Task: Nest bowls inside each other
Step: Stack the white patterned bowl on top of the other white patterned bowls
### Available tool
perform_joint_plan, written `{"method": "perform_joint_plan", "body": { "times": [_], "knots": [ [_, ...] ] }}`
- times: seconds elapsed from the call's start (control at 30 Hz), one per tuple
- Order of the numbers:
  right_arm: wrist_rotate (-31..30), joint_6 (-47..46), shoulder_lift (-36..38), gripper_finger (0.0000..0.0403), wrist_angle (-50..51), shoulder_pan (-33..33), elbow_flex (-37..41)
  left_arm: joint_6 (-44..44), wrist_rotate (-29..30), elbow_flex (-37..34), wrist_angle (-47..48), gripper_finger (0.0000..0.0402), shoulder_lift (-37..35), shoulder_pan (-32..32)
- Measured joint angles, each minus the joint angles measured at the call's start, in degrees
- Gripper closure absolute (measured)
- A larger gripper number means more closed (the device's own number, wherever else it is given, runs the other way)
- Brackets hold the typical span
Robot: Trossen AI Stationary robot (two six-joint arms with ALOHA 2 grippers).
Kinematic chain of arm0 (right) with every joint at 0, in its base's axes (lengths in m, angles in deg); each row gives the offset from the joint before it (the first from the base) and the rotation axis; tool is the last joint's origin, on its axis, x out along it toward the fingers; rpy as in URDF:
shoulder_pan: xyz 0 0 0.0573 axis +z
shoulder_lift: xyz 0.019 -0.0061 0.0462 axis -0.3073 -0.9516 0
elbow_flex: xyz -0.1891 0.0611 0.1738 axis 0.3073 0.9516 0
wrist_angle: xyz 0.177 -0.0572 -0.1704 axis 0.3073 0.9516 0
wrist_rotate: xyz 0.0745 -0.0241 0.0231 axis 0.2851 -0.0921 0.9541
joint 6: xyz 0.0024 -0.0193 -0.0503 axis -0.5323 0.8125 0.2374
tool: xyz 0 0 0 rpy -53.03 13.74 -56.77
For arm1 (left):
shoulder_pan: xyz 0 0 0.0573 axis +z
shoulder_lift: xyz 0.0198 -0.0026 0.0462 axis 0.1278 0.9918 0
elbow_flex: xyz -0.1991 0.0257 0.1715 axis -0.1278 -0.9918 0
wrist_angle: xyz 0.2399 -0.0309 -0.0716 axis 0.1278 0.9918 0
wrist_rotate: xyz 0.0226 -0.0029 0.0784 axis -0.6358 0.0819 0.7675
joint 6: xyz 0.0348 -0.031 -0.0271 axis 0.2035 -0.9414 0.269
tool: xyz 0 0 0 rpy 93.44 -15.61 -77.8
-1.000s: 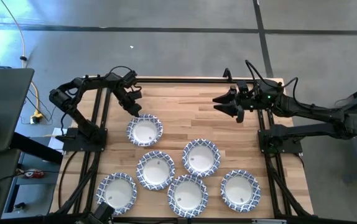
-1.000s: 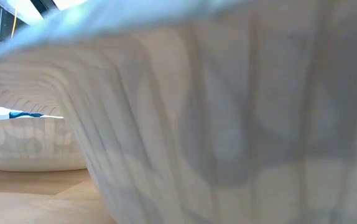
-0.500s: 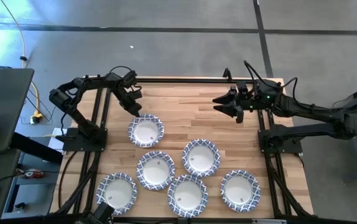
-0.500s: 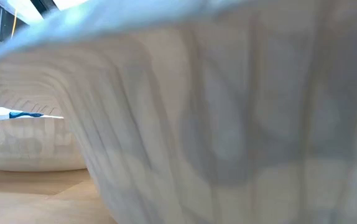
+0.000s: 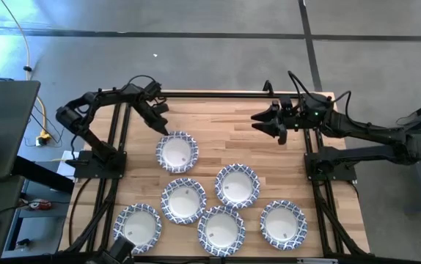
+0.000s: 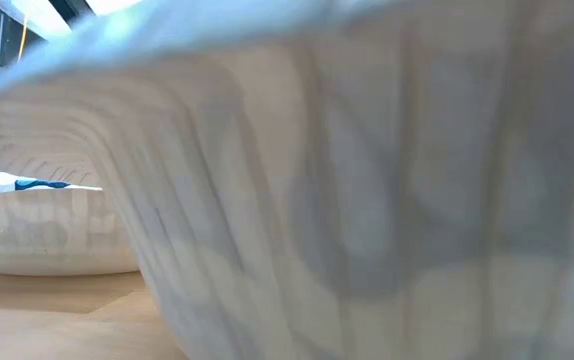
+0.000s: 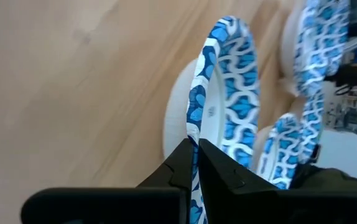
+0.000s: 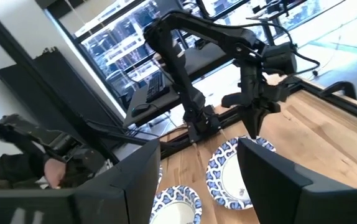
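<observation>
Your left gripper (image 5: pixel 163 130) has its jaws clamped on the rim of the far bowl (image 5: pixel 177 152), which is lifted a little off the table (image 5: pixel 218 121) beside the other five bowls spread near the front. Your right gripper (image 5: pixel 258 122) waits over the far right side, jaws apart. No nested pair shows from above, so judge nearly all the stacking still ahead

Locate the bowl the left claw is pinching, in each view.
High: gripped bowl, upper left of the group, left claw shut on its far rim.
Low: cannot tell; close bowl walls fill it.
Left wrist: centre, rim between the fingers.
Right wrist, beneath that claw.
Landmark: left claw.
</observation>
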Motion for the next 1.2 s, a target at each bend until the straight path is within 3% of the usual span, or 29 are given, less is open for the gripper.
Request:
{"method": "perform_joint_plan", "body": {
  "times": [0.5,0.77,1.2],
  "knots": [
    [-0.3,0.8,0.0,0.0197,3.1,-1.2,0.0,-5.2,-10.9,9.1,-1.0,0.0392,-1.3,-1.7],
    [-1.9,2.4,0.0,0.0197,3.8,-2.8,0.0,-14.1,-15.3,9.4,-10.2,0.0392,-1.3,-7.4],
    [-3.1,4.8,0.0,0.0197,1.8,-8.1,0.0,-33.3,-13.1,9.4,-32.6,0.0392,-1.2,-20.9]
  ]
}}
